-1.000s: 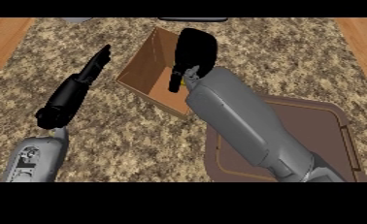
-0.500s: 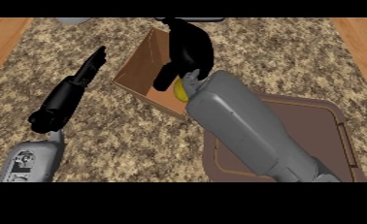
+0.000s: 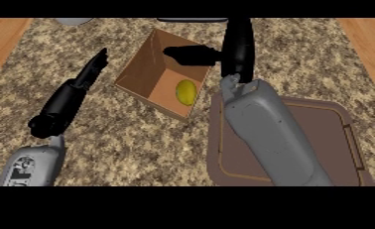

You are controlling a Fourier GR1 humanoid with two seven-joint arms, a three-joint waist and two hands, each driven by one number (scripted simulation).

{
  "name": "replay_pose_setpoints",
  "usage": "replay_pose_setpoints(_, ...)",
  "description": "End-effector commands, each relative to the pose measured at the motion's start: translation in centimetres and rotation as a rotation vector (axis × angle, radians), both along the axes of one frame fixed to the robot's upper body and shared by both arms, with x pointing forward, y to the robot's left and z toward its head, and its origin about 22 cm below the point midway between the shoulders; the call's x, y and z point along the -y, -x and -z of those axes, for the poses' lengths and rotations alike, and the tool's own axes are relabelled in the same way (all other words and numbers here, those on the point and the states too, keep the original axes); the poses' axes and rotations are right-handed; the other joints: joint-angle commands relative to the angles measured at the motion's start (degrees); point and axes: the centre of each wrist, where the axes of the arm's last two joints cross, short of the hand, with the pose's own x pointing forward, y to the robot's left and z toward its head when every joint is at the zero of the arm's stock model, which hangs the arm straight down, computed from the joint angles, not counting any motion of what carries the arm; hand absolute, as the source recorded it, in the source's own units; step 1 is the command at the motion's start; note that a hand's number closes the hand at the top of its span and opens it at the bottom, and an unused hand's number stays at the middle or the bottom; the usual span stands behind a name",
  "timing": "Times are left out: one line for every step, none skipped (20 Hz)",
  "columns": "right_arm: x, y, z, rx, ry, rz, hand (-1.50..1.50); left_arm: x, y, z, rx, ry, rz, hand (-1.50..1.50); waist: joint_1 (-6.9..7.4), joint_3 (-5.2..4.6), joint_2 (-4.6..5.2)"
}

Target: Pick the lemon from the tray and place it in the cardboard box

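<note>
**One lemon [image 3: 186, 92], down in the cardboard box [image 3: 139, 72]**

Your right hand [image 3: 238, 49] is open and holding nothing: fingers straight, pointing at the far edge, thumb stuck out left over the box's far corner. Just nearer than that thumb, the lemon lies on the box floor by the right wall. It's plain yellow, smooth and egg-shaped, with its long axis running roughly near-to-far. The brown tray [image 3: 337, 124] sits just right of the box. Your left hand [image 3: 70, 96] is open too, left of the box.
</note>
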Motion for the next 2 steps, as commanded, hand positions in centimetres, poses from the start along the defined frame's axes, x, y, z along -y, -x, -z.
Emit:
replay_pose_setpoints(3.0, -0.3, 1.0, 0.059, -0.147, 0.124, -1.5, -0.7, 0.7, 0.3, 0.001, 0.004, -0.003, 0.0, -0.18, -0.08, -0.03)
replay_pose_setpoints(3.8, 1.5, 2.7, 0.074, -0.105, 0.106, -1.5, 0.6, 1.3, 0.0, 0.003, -0.01, -0.015, 0.0, -0.61, -0.07, -0.26)
